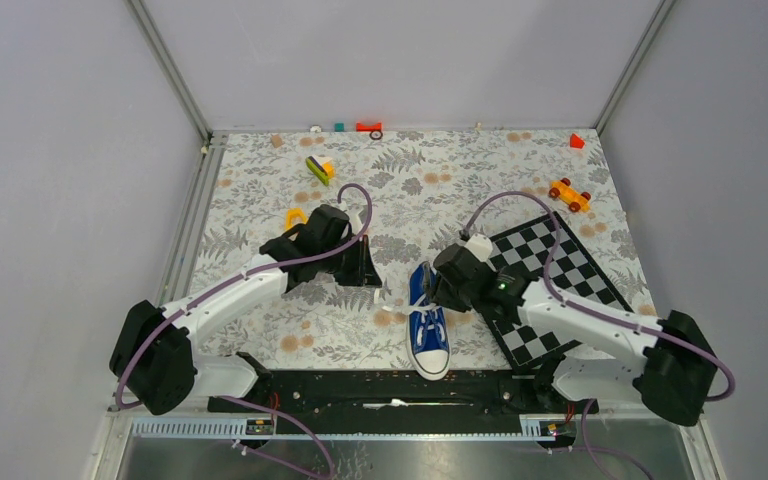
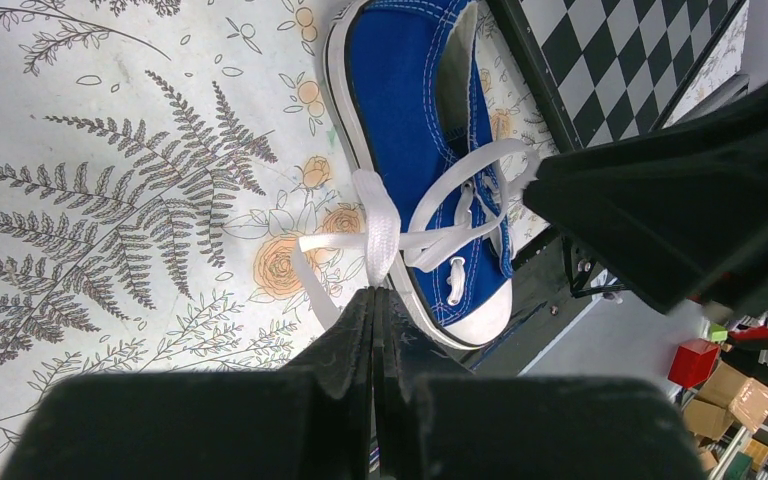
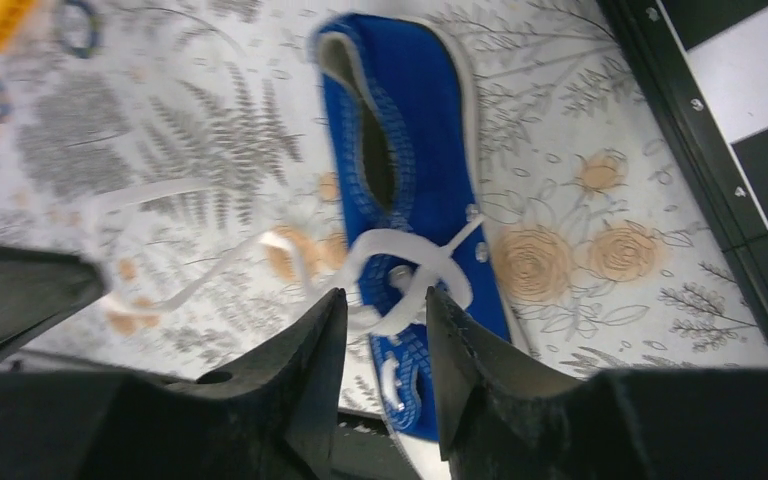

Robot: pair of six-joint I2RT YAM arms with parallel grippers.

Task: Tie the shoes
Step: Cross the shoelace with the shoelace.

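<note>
Shoe (image 1: 428, 330) sits between the arms; left gripper (image 2: 373, 300) pinches a slack lace (image 2: 378, 225), while right gripper (image 3: 385, 330) stands narrowly apart around the loop (image 3: 400, 245).

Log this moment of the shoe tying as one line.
left gripper: shut on white lace | right gripper: open at lace loop | sneaker: sole down, no bow yet

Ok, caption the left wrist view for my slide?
Left gripper shut on a white lace beside the blue sneaker.
</note>
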